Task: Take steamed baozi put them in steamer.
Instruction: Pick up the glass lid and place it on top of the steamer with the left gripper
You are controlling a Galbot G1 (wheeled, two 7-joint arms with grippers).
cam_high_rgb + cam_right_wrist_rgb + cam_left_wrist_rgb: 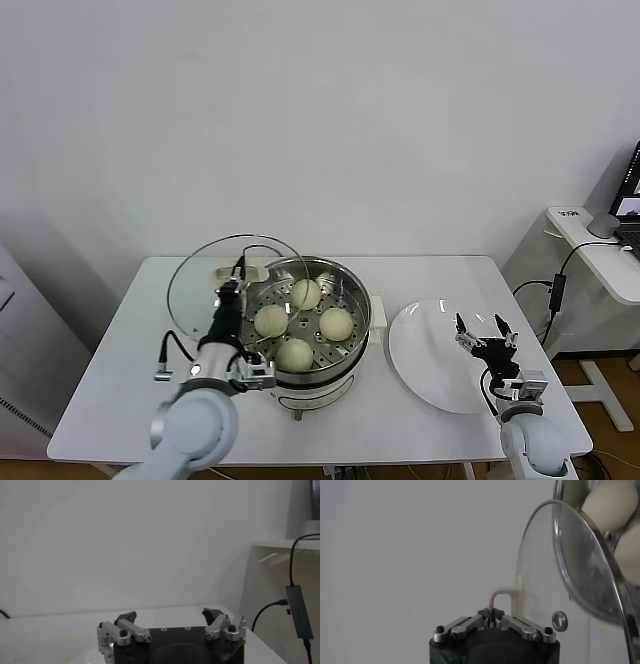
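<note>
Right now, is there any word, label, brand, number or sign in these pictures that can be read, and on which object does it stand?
None can be read.
Steamer: a small mark at the front of its white base, too small to read.
Plate: no print.
Glass lid: no print.
Side desk: a tiny dark mark near its corner, unreadable.

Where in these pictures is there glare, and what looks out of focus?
Head view: soft even light, faint glints on the steamer rim and glass lid. Left wrist view: the baozi and lid edge look blurred. Right wrist view: no glare.
</note>
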